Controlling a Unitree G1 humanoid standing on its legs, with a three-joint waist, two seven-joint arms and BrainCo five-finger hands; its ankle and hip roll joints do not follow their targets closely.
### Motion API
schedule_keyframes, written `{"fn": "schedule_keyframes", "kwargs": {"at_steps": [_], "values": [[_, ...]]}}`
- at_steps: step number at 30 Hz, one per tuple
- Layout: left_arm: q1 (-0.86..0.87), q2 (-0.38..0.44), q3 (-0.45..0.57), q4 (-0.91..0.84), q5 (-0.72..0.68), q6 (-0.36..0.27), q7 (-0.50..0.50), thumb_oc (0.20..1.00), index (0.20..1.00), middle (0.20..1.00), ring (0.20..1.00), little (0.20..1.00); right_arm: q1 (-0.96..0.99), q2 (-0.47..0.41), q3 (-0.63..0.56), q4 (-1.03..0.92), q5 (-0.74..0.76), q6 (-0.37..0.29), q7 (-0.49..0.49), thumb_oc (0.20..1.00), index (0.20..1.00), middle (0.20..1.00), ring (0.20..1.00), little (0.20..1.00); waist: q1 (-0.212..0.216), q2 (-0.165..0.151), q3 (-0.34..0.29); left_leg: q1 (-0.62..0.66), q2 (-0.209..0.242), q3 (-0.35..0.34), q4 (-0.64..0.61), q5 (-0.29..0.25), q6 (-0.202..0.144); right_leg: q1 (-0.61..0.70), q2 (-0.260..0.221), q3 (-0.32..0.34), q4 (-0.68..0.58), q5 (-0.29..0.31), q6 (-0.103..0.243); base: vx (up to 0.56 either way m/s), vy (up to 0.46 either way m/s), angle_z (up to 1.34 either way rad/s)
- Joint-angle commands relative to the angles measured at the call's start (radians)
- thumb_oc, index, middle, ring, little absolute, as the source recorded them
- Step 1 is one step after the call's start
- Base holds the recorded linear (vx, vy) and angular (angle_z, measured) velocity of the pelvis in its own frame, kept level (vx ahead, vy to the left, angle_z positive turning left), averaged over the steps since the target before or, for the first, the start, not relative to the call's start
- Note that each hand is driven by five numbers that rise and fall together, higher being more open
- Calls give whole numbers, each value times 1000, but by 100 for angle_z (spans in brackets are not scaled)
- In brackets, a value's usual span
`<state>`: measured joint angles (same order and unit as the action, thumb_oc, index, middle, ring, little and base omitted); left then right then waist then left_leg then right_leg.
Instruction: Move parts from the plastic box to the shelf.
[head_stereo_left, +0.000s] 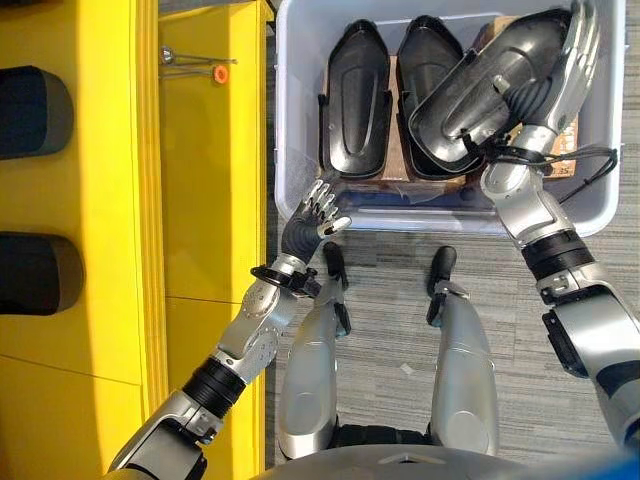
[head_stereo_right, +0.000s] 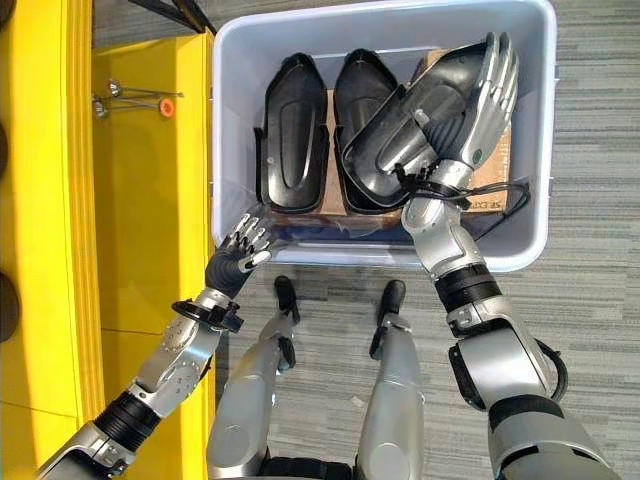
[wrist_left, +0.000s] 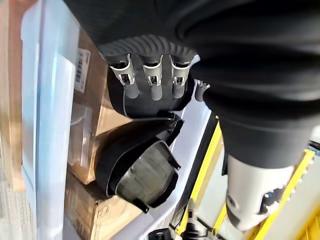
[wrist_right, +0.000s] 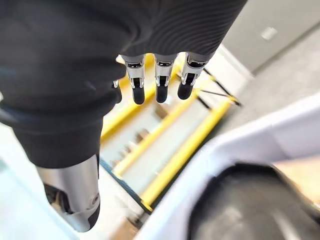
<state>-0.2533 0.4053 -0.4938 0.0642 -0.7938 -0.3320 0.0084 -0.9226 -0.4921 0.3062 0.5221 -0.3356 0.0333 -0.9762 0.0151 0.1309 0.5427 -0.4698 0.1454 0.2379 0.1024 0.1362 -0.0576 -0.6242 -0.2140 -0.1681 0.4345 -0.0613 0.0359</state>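
A pale plastic box (head_stereo_left: 600, 215) stands on the floor ahead and holds black moulded parts on cardboard. Two parts (head_stereo_left: 358, 100) lie side by side in it. A third black part (head_stereo_left: 480, 90) is raised and tilted over them, hollow side up. My right hand (head_stereo_left: 570, 55) is open over it, fingers straight along its outer edge. The right wrist view has this part (wrist_right: 250, 205) low beneath the fingers (wrist_right: 159, 85). My left hand (head_stereo_left: 318, 215) hangs by the box's near left corner, fingers relaxed, holding nothing. The yellow shelf (head_stereo_left: 200, 200) runs along my left.
Two dark rounded parts (head_stereo_left: 30, 110) (head_stereo_left: 35, 275) sit on the shelf at the far left. A metal tool with an orange tip (head_stereo_left: 195, 68) lies on the shelf's far end. Grey carpet (head_stereo_left: 400, 330) lies between the shelf and the box.
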Motion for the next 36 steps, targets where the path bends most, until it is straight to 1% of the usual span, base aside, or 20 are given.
{"fn": "schedule_keyframes", "kwargs": {"at_steps": [1,2,6,7,8,9,10,11,13,16,17,20,25,27,28,30,31,33,36], "values": [[14,-30,-24,-61,23,-71,10,1000,1000,1000,1000,1000,-11,-77,3,-101,-113,-65,-48,1000,1000,1000,1000,1000,-9,50,-23,0,-36,-49,36,-112,-1,25,75,38,23,-96,4,36,100,-3],[18,-31,-26,-64,17,-75,12,1000,1000,1000,1000,1000,-2,-85,1,-153,-105,-48,-44,1000,1000,1000,1000,1000,-17,54,-23,8,-36,-43,33,-112,-2,28,73,42,23,-97,4,29,77,-5],[28,-37,-27,-65,10,-81,18,1000,1000,1000,1000,1000,26,-82,-7,-212,-45,-19,-49,1000,1000,1000,1000,1000,-29,58,-23,23,-36,-36,28,-114,-5,32,71,51,20,-99,3,29,72,-11],[33,-42,-24,-62,7,-89,17,1000,1000,1000,1000,1000,59,-69,-15,-244,22,5,-32,1000,1000,1000,1000,1000,-39,59,-23,33,-38,-31,22,-115,-6,36,72,57,16,-98,3,31,80,-8],[34,-43,-24,-61,7,-90,17,1000,1000,1000,1000,1000,63,-67,-15,-246,36,9,-31,1000,1000,1000,1000,1000,-40,60,-23,33,-38,-29,22,-115,-6,36,72,58,16,-98,3,35,94,0],[36,-52,-25,-62,17,-92,24,1000,1000,1000,1000,1000,77,-53,-15,-258,76,27,-36,1000,1000,1000,1000,1000,-44,61,-23,36,-38,-25,18,-114,-6,34,72,63,15,-98,2,17,56,-2],[37,-55,-25,-63,19,-94,29,1000,1000,1000,1000,1000,87,-45,-15,-258,97,27,-48,1000,1000,1000,1000,1000,-46,62,-23,37,-38,-23,16,-115,-5,33,73,65,14,-98,1,26,85,-3],[40,-58,-22,-64,13,-98,32,1000,1000,1000,1000,1000,105,-32,-20,-258,132,21,-66,1000,1000,1000,1000,1000,-50,64,-23,39,-38,-21,14,-116,-5,30,73,69,15,-98,0,29,107,-9],[42,-69,-21,-60,-1,-112,39,1000,1000,1000,1000,1000,147,1,-34,-260,250,3,-67,1000,1000,1000,1000,1000,-61,68,-23,40,-41,-14,10,-118,-4,24,74,76,15,-98,0,24,116,-11],[41,-80,-21,-58,14,-119,53,1000,1000,1000,1000,1000,185,27,-37,-244,298,-38,-57,1000,1000,1000,1000,1000,-68,69,-23,41,-41,-10,8,-119,-3,20,74,83,14,-97,0,36,65,-6],[47,-87,-26,-52,14,-121,57,1000,1000,1000,1000,1000,210,44,-35,-236,333,-58,-48,1000,1000,1000,1000,1000,-75,65,-23,63,-50,-15,9,-141,-8,40,68,90,20,-124,7,86,80,-5],[39,-101,-26,-54,22,-125,80,1000,1000,1000,1000,1000,249,83,-24,-234,353,-91,-45,1000,1000,1000,1000,1000,-82,65,-23,55,-54,-10,8,-141,-4,30,67,93,18,-119,7,29,81,-9],[27,-117,-31,-50,30,-133,109,1000,1000,1000,1000,1000,277,113,-4,-230,367,-131,-12,1000,1000,1000,1000,1000,-83,61,-23,37,-57,-9,12,-140,-1,17,69,93,20,-116,6,-1,46,-3],[27,-119,-29,-55,21,-122,118,1000,1000,1000,1000,1000,280,119,3,-230,358,-134,-13,1000,1000,1000,1000,1000,-81,61,-23,32,-58,-9,13,-140,0,15,69,92,19,-114,6,0,0,0],[23,-121,-29,-53,17,-108,99,1000,1000,1000,1000,1000,282,126,11,-227,348,-145,-19,1000,1000,1000,1000,1000,-78,59,-23,27,-59,-11,14,-140,2,13,67,88,18,-113,8,0,0,0],[24,-122,-34,-49,42,-104,89,1000,1000,1000,1000,1000,276,126,14,-219,335,-163,-23,1000,1000,1000,1000,1000,-74,59,-23,22,-58,-11,16,-140,3,11,67,86,18,-111,7,0,0,0],[26,-122,-40,-49,49,-106,94,1000,1000,1000,1000,1000,275,124,13,-218,335,-176,-20,1000,1000,1000,1000,1000,-72,59,-23,19,-59,-12,17,-138,3,10,66,85,17,-109,7,0,0,0],[36,-121,-47,-44,14,-124,102,1000,1000,1000,1000,1000,264,122,10,-230,349,-191,-10,1000,1000,1000,1000,1000,-67,60,-23,15,-63,-15,19,-138,4,9,65,81,17,-108,7,-5,33,2],[37,-121,-47,-48,34,-127,102,1000,1000,1000,1000,1000,261,128,8,-240,360,-217,-13,1000,1000,1000,1000,1000,-64,59,-23,11,-64,-15,20,-139,5,8,63,80,17,-107,8,-2,10,1]]}}
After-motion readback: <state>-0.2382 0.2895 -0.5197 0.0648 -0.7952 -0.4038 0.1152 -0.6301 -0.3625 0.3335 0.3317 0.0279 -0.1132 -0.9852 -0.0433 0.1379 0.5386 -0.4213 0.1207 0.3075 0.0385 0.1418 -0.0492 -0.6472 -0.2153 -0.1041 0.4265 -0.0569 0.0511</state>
